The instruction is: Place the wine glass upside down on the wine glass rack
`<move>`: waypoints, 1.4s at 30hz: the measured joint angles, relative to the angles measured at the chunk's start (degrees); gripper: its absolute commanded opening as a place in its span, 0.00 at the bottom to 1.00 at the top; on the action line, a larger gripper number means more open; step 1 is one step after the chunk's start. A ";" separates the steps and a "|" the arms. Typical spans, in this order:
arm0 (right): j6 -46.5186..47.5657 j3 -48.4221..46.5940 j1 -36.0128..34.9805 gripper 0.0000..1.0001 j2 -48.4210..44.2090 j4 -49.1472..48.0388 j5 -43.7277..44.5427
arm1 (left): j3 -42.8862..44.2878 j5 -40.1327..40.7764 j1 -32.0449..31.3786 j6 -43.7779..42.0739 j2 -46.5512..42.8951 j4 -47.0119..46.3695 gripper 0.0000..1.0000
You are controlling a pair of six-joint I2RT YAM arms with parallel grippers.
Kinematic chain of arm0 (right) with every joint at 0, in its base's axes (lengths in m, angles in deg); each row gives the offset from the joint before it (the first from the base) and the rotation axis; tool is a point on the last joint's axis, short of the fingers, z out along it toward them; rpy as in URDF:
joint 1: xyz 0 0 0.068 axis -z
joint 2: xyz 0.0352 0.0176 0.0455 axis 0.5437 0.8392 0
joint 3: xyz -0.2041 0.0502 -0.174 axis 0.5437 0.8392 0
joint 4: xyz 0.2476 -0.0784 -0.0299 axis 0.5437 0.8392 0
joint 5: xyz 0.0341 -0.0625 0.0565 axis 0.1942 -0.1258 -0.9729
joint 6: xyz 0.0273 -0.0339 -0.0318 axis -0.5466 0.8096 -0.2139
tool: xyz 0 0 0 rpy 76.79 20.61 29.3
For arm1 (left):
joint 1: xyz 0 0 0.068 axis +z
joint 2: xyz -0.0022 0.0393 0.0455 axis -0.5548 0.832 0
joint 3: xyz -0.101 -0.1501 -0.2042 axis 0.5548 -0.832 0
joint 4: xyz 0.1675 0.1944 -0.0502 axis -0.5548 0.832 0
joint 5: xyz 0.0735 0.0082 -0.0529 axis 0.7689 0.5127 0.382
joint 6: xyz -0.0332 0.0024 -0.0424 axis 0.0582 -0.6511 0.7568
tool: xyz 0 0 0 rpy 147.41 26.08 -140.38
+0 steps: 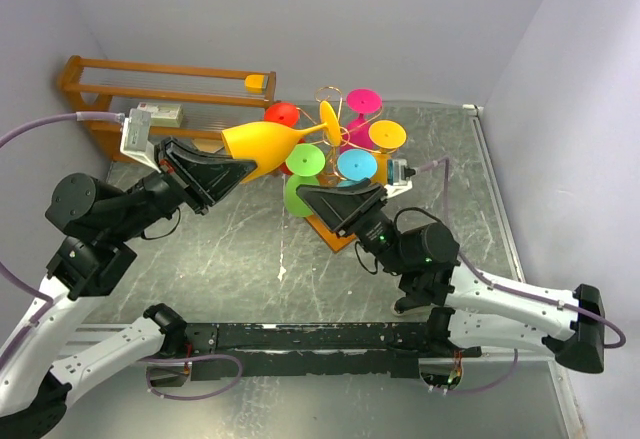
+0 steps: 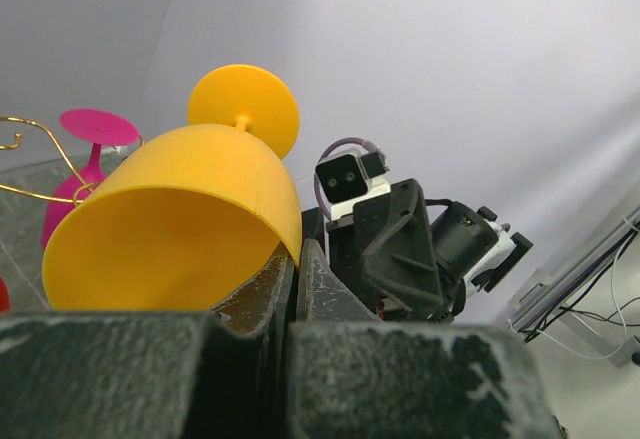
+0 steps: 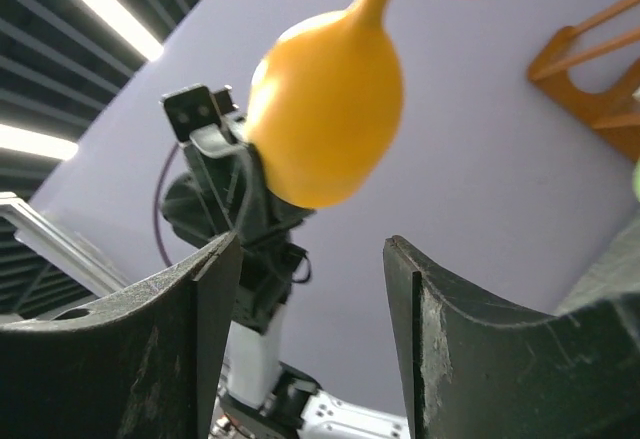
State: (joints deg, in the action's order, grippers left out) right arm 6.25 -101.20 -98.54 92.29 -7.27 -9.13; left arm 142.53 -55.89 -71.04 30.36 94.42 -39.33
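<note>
L end effector (image 1: 232, 171) grips wine glass (image 1: 262, 146); R end effector (image 3: 310, 249) open

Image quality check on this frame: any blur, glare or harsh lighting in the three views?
Top external: even, soft light, everything sharp. Left wrist: the yellow plastic wine glass is crisp, while the left gripper is dark and soft up close. Right wrist: ceiling strip lights glare at upper left, and the right gripper sits in shadow.

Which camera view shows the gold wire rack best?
The top external view: the wine glass rack shows with its wire arms and part of its base. The left wrist view catches only two wire curls at its left edge. The right wrist view shows none of it.
</note>
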 measured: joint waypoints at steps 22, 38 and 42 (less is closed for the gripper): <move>-9.31 -17.68 -3.52 0.47 7.76 14.27 21.99 | -0.92 -0.26 0.00 0.26 -0.48 -1.97 0.07; -12.17 -20.15 -3.52 0.34 9.60 17.81 28.11 | -2.99 -5.92 0.00 0.83 -0.13 -3.96 0.07; -12.46 -20.15 -3.52 0.20 10.10 16.85 28.72 | -3.48 -7.52 0.04 0.20 -0.39 -4.81 0.07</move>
State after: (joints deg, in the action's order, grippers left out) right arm -6.21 -121.36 -102.06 102.39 9.58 19.59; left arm 139.06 -63.41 -70.99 30.56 94.03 -44.14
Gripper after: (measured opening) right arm 0.298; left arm 0.072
